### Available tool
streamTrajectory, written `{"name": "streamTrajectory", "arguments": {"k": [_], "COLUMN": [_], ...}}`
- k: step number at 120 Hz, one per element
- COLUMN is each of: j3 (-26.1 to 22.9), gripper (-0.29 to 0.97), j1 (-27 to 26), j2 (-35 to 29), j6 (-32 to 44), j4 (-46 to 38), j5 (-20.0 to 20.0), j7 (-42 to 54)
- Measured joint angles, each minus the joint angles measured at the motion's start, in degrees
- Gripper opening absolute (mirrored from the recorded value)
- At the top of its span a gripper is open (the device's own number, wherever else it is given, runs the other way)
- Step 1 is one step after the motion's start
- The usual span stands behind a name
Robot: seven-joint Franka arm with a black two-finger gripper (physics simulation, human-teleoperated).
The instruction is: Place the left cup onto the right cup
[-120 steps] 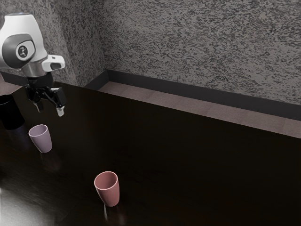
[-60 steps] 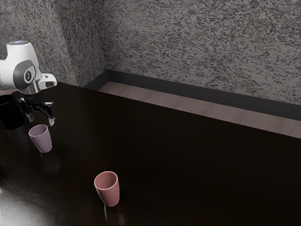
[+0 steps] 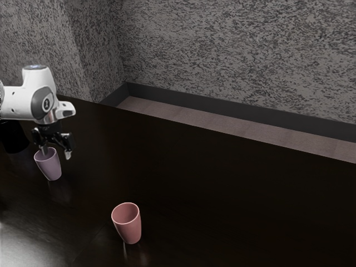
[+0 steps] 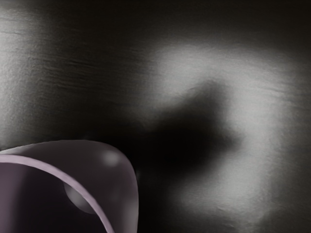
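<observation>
A lilac cup stands upright on the dark table at the exterior view's left. A pink cup stands upright nearer the front, to the right of the lilac one. My gripper is open and low over the lilac cup's rim. One finger reaches down at the cup's mouth and the other finger hangs just outside its right wall. In the wrist view the lilac cup's rim lies close under my hand.
A black cylinder stands behind the arm at the exterior view's far left. A strip of brown floor runs along the speckled wall beyond the table's back edge. Open tabletop stretches to the exterior view's right of both cups.
My hand has come down and drifted toward the lilac cup, from well above it to its rim level. The fingers stay open. Both cups have stayed where they were.
</observation>
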Motion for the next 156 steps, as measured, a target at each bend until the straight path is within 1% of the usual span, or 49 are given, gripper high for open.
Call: {"name": "streamTrajectory", "arguments": {"k": [14,30,35,50,62,71,81,105,115,125,136,149,156], "j3": [0.00,-0.05,-0.02,0.17,0.25,0.26,0.26,0.26,0.26,0.16,0.03,-0.01,-0.03], "gripper": [0.68,0.67,0.58,0.25,0.09,0.02,-0.03,-0.08,-0.09,-0.09,-0.10,-0.10,-0.10], "j1": [0.01,0.02,0.06,0.30,1.11,1.32,1.39,1.43,1.41,0.65,-2.73,-8.00,-10.74], "j2": [2.35,2.98,3.01,2.99,2.93,2.94,2.94,2.14,-0.63,-5.81,-10.74,-17.59,-20.02], "j6": [0.28,0.38,0.33,0.08,-0.01,0.01,0.06,-0.42,-1.49,-2.85,-4.69,-6.39,-7.38], "j4": [1.14,0.75,0.58,0.43,0.42,0.42,0.42,0.41,0.27,-1.90,-3.60,-7.59,-9.22], "j5": [-0.37,-0.64,-0.80,-1.05,-1.15,-1.18,-1.19,-1.10,-0.95,-0.60,-0.25,0.02,0.20], "j7": [0.25,0.49,0.55,0.78,1.15,1.39,1.62,2.01,2.09,2.18,2.36,2.58,2.62]}}
